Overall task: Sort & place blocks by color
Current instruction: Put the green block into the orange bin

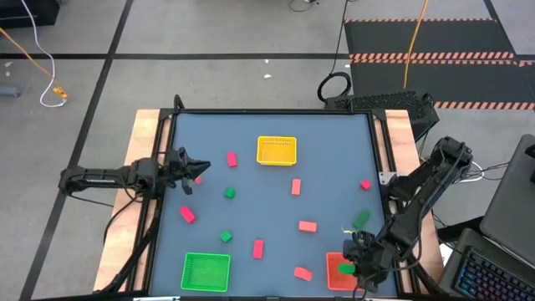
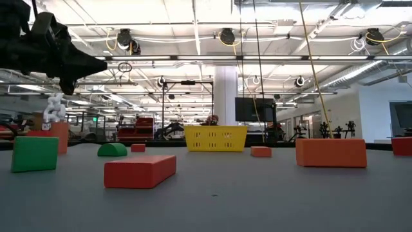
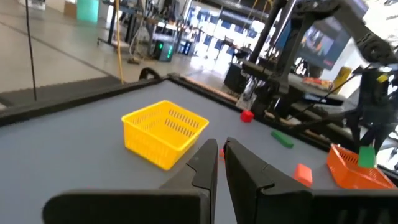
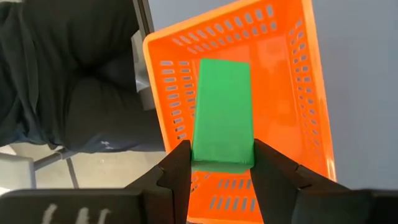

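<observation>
The right claw (image 4: 214, 163) squeezes a green block (image 4: 222, 112) by its two flat sides and holds it over the orange basket (image 4: 311, 93) at the near right corner of the tabletop (image 1: 267, 150). The block looks hard, light and a bit smooth, so flat sides are the best place to grab it. The left claw (image 3: 219, 163) waits closed and empty by the left edge, and other blocks (image 1: 308, 226) lie spread out on the tabletop.

One green bar (image 4: 222, 112) is held roughly level, pinched at one end above the orange basket (image 4: 311, 93). The other green, red and salmon blocks (image 1: 308, 226) lie scattered flat across the table.
</observation>
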Robot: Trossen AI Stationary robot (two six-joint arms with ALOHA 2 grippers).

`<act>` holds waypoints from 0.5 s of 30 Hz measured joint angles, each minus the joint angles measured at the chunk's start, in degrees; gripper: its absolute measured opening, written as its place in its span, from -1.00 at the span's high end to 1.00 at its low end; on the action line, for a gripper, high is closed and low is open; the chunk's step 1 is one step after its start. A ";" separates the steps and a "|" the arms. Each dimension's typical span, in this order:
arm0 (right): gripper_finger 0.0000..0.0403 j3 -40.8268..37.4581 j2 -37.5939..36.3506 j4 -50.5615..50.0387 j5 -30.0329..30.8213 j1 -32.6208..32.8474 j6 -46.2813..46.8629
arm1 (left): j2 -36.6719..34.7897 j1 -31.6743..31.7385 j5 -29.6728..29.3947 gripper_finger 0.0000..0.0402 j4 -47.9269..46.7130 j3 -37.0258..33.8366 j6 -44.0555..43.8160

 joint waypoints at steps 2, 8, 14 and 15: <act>0.39 0.00 -0.02 0.11 0.58 0.18 0.00 | 1.41 0.01 0.01 0.84 0.02 0.00 -1.25; 0.39 0.00 -0.02 0.08 1.44 0.88 -0.07 | 5.66 0.02 0.03 0.84 0.04 -0.02 -3.92; 0.39 0.00 -0.02 -0.13 1.48 0.86 -0.52 | 8.63 0.02 0.01 0.84 0.25 -0.07 -5.72; 0.39 0.00 -0.02 -0.54 1.47 0.86 -0.49 | 8.99 0.02 0.01 0.84 0.36 -0.07 -5.73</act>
